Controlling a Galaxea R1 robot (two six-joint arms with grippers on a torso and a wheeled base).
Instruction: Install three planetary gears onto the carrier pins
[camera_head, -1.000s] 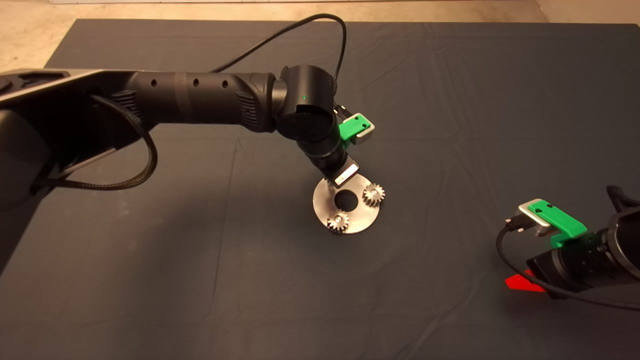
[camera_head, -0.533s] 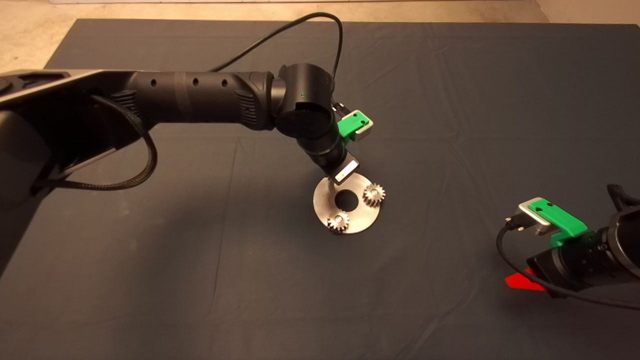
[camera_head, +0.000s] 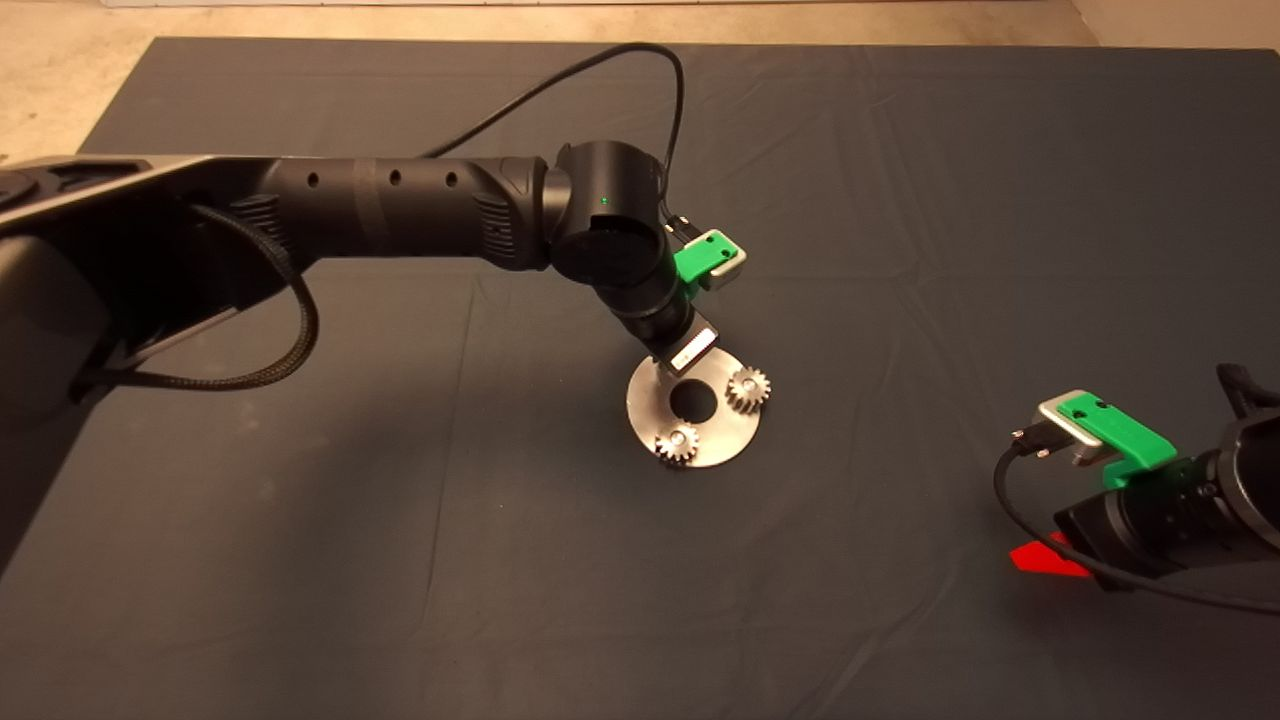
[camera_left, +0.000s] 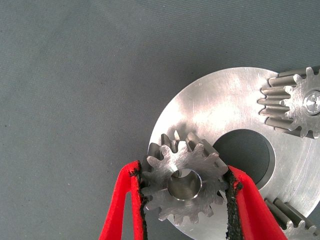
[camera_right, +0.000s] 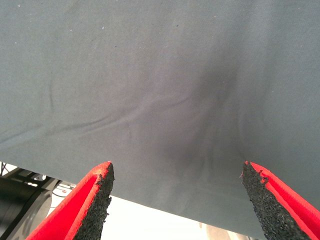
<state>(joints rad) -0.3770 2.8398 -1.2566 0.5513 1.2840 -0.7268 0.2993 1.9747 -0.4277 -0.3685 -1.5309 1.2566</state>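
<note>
A flat round silver disc (camera_head: 725, 430) with a central hole lies mid-mat; it also shows in the left wrist view (camera_left: 220, 100). Two planetary gears sit on carrier pins: one (camera_head: 747, 387) at the disc's right, one (camera_head: 677, 442) at its front. My left gripper (camera_left: 185, 192) is shut on the third planetary gear (camera_left: 182, 182) and holds it over the disc's back left part. A pin end shows in its bore. In the head view the arm hides this gear and gripper. My right gripper (camera_right: 177, 185) is open and empty, parked at the mat's right front (camera_head: 1040, 560).
The dark mat (camera_head: 400, 560) has wrinkles around the disc. A black cable (camera_head: 590, 70) loops above the left arm. Beige floor (camera_head: 60, 80) shows beyond the mat's far left edge.
The left arm has shifted very slightly over the disc, its cable loop moving. The disc, both seated gears and the right arm have stayed in place.
</note>
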